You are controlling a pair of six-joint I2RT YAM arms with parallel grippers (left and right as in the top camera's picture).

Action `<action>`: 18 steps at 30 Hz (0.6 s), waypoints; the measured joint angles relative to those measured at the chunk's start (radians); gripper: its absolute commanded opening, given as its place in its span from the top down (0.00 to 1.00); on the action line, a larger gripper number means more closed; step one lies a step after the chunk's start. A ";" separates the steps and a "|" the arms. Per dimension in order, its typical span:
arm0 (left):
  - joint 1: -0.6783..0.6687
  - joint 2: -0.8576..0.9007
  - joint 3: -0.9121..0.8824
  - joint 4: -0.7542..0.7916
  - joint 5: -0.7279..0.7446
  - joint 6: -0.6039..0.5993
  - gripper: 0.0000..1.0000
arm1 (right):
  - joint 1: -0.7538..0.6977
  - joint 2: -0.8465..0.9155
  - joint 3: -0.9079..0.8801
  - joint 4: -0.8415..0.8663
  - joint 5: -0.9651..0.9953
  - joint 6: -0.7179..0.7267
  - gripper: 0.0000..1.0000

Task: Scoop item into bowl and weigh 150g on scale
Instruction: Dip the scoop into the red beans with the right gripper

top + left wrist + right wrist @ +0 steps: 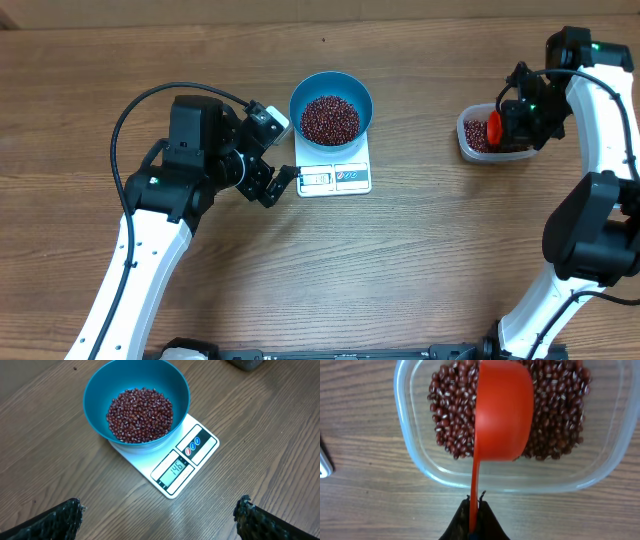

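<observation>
Left gripper [278,152], fingers spread wide and empty, hangs just beside the scale [335,178] without touching it, probably so as not to upset the reading; the right gripper [505,125] is well apart at the clear tub [463,140], with the scale and bowl between them. Left wrist view: the blue bowl [95,390] of beans [140,415] fills the platform and the display [176,467] reads 146, so likely a small top-up is wanted. Right wrist view: fingers pinched shut on the red scoop [502,415] handle, cup over the tub's beans, inside the walls with room to dip.
</observation>
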 measured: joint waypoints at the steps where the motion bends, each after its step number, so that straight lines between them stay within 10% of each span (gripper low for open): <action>1: 0.000 0.000 0.000 0.000 0.000 0.000 0.01 | 0.000 0.000 -0.003 0.010 0.000 0.000 0.96; 18: 0.000 0.000 0.000 0.000 0.000 0.000 0.00 | 0.001 -0.001 -0.088 0.101 -0.026 0.000 0.96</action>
